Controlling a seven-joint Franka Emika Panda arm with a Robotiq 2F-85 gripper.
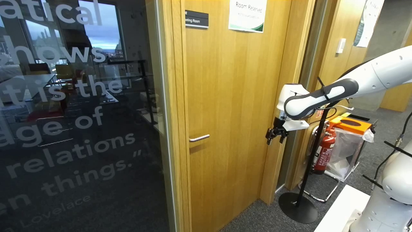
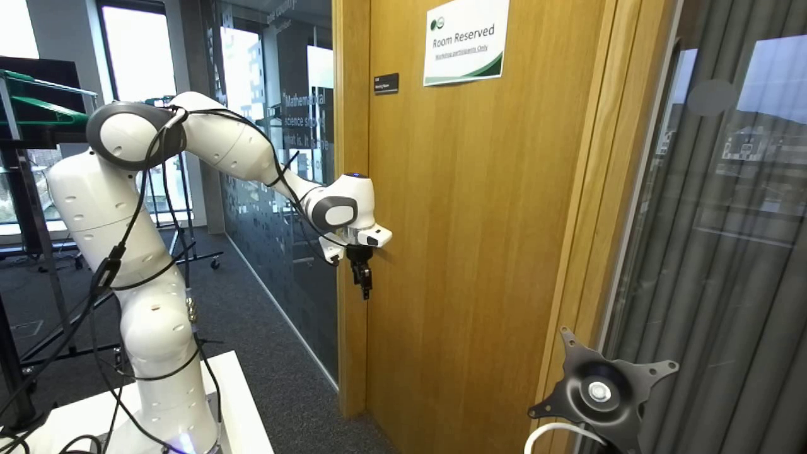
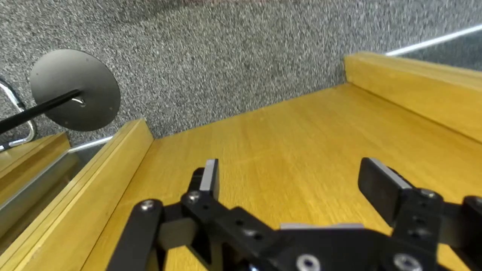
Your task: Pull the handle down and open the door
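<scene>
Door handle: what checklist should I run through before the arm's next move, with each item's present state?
1. Jaws open: ok, spread apart in the wrist view.
2. Jaws free of any object: ok, nothing gripped.
3. Handle in plain sight in an exterior view: ok.
4. Jaws at the handle: not ok, apart from it.
5. Door shut beforehand: ok.
6. Door unlocked: cannot tell.

White notice (image 2: 466, 43) on door (image 2: 473, 239): "Room Reserved"
</scene>
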